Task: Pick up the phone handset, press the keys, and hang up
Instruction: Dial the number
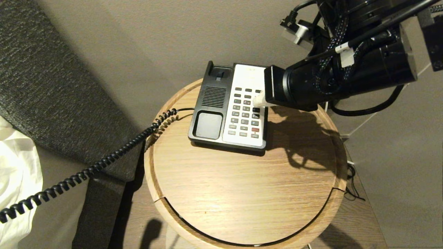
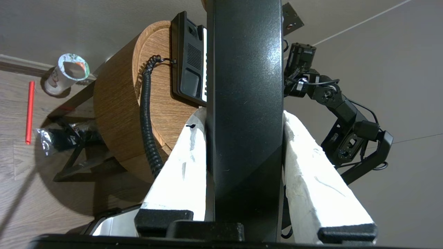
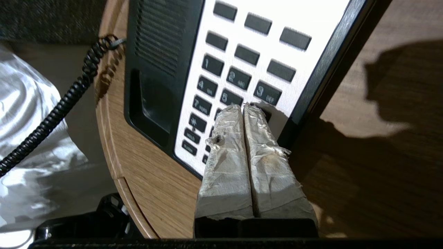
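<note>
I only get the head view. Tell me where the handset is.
Observer: The handset is clamped in the left claw, off the phone base.
Operator: Give me the right claw's fingers.
Observer: The right claw is shut, fingers pressed together, tips at the key below the 3 key and beside the 5 key. I cannot tell whether it is pressing.
Operator: Report anything on the floor.
Observer: A paper cup stands and a red stick lies beside the table.
</note>
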Tool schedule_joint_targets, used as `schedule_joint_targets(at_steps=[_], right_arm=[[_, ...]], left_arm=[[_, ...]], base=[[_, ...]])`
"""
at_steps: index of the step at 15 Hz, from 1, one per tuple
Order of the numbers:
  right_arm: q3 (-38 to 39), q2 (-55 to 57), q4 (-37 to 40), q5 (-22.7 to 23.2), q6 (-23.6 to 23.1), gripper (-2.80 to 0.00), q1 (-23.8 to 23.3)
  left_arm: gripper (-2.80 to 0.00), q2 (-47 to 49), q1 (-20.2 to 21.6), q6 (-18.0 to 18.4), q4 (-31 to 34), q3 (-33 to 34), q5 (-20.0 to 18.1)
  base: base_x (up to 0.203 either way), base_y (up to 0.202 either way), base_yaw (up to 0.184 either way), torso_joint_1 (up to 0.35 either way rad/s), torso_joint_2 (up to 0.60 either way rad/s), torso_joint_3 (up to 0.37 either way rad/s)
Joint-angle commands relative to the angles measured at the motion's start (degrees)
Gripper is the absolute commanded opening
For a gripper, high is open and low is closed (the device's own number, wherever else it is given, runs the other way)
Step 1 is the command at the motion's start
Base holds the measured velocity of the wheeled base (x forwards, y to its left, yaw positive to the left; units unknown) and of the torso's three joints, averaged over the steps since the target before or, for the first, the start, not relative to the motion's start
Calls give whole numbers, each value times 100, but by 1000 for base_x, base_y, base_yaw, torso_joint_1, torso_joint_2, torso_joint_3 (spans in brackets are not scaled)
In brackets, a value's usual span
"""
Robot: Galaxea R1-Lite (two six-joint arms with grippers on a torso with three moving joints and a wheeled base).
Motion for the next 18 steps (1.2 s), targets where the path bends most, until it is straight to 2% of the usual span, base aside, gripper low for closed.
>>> schedule_joint_targets(at_steps=[1,14,18], right_arm=[[20,6,62,0,9,-280,9],[37,164,43,-27,-70,-280,-9],[362,67,-19,-114,-256,-280,-9]], left_arm=[[-280,-4,0,-22,26,-3,14],[-280,-48,-17,-22,29,41,14],[-280,-57,-17,-22,29,69,14]], base=[[0,0,0,0,0,0],[0,0,0,0,0,0],[0,0,0,0,0,0]])
